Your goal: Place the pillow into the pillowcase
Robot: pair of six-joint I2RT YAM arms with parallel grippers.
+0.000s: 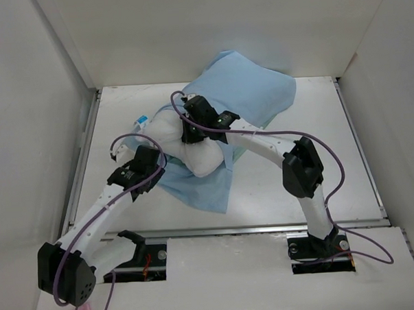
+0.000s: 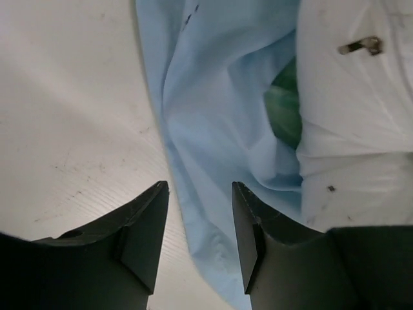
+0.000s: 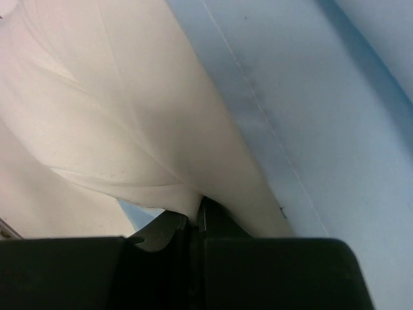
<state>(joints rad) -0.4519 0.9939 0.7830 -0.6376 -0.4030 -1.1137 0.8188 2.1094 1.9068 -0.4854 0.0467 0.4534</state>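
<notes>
The pillow (image 1: pixel 193 152) lay on the bench (image 1: pixel 297 171), its far end covered by the pillowcase (image 1: pixel 249 91), which also spread flat under the pillow's near end. The right gripper (image 1: pixel 191 134) was closed on the pillow's top — pinching white fabric. The left gripper (image 2: pixel 199 187) stood open beside the pillow's near end, jaws either side of the pillowcase edge.

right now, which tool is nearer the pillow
Right. The right tool is shut on a fold of the pillow, touching it. The left tool hangs open over the pillowcase edge, with the pillow beside it.
</notes>
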